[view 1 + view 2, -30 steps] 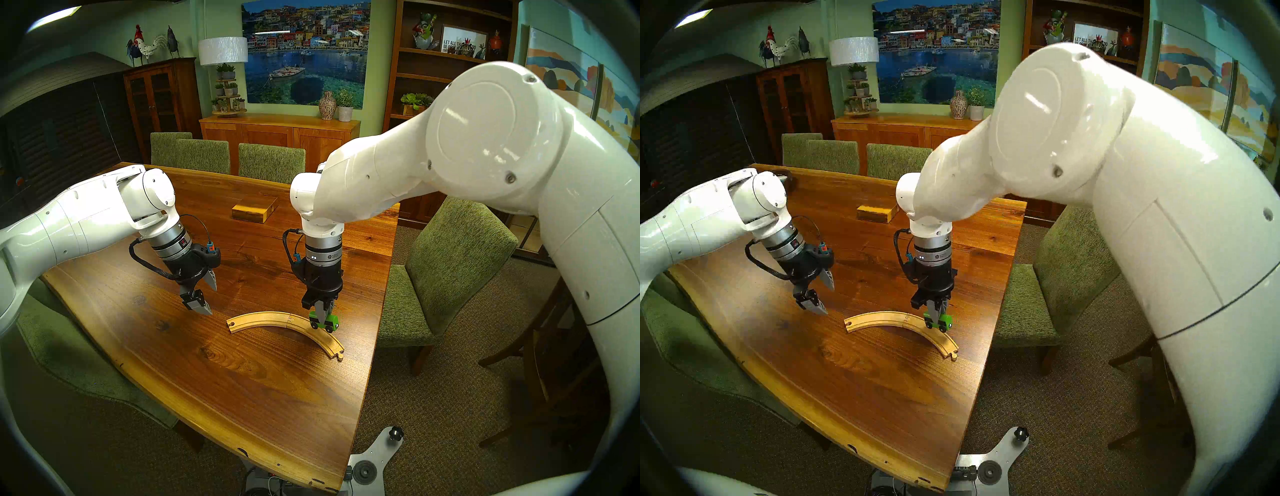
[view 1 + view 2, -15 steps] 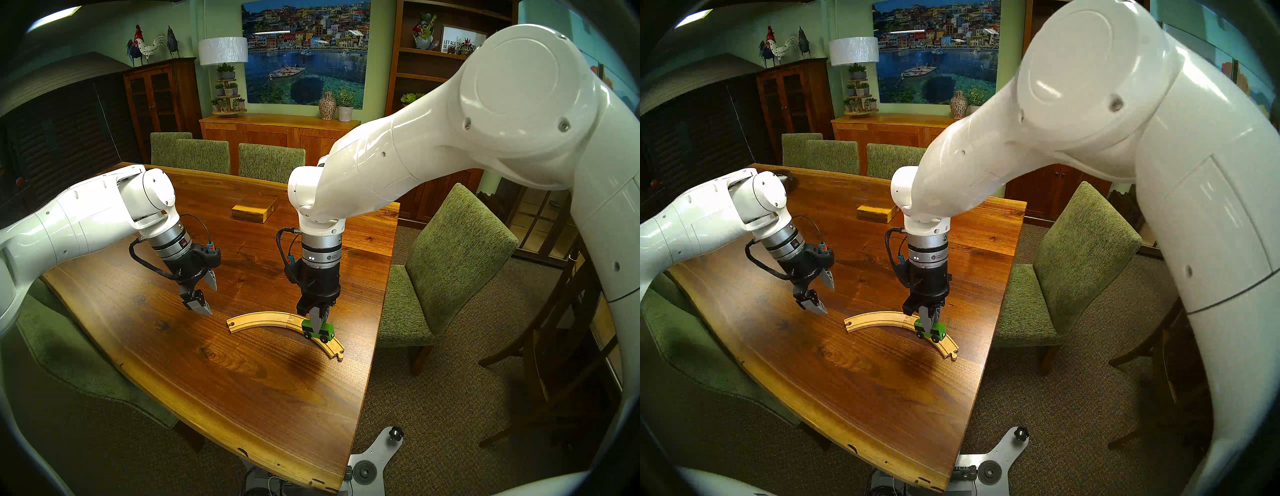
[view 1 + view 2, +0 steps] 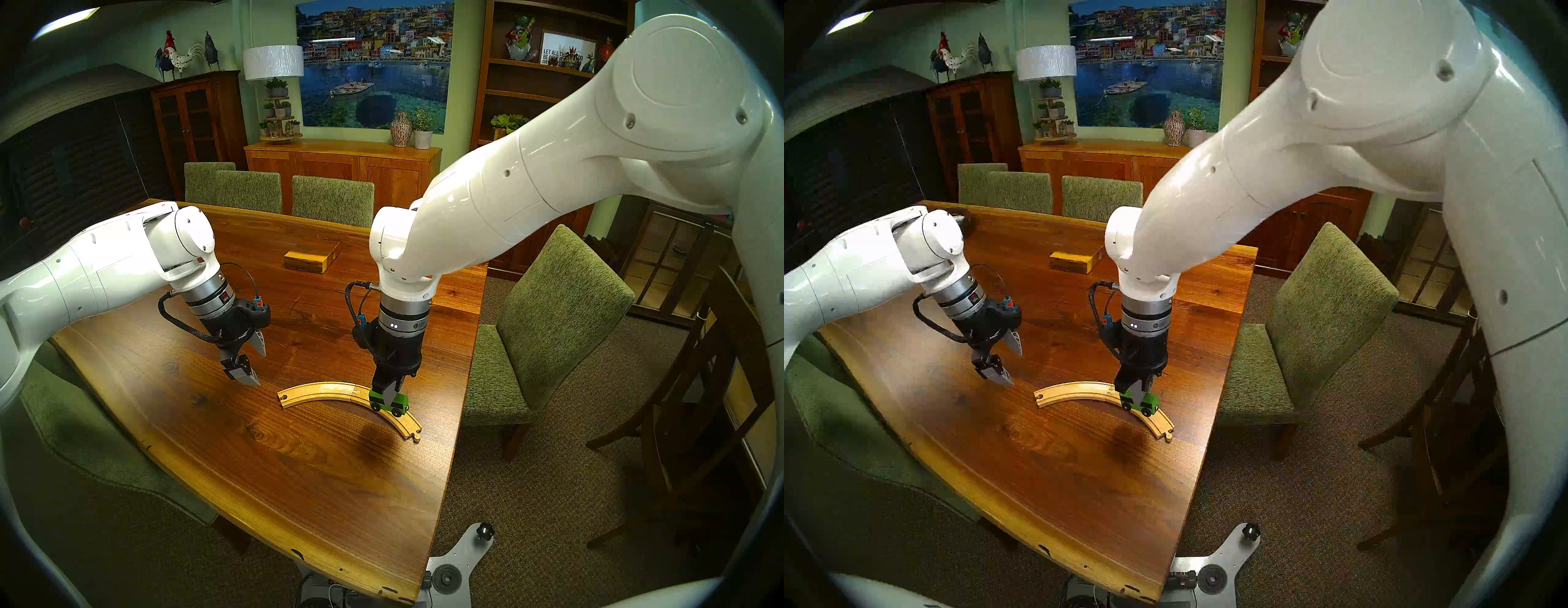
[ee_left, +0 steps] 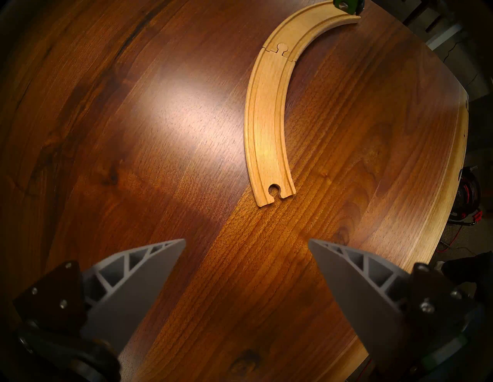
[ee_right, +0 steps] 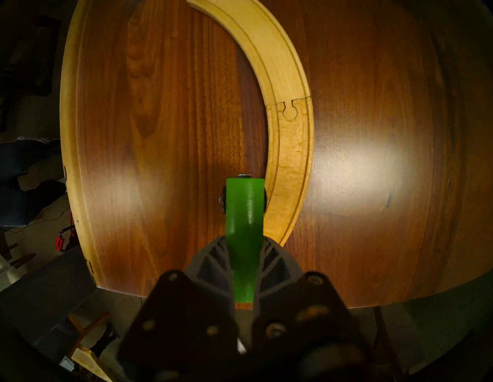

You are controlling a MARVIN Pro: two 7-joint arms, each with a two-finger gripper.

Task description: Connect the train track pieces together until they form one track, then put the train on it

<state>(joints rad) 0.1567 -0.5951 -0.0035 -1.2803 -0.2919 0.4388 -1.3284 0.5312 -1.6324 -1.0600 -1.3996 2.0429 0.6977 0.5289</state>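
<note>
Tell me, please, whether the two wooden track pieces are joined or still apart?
Joined. In the left wrist view the round peg sits fully inside the socket at the seam, so the two pieces form one continuous track on the table.

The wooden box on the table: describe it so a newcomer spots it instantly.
Start at the long dark wooden table. Toward its far end, beyond both arms and the pale curved track, lies the wooden box. It is flat, rectangular and yellow-brown, the only straight-edged thing there, and nothing touches it.
</note>
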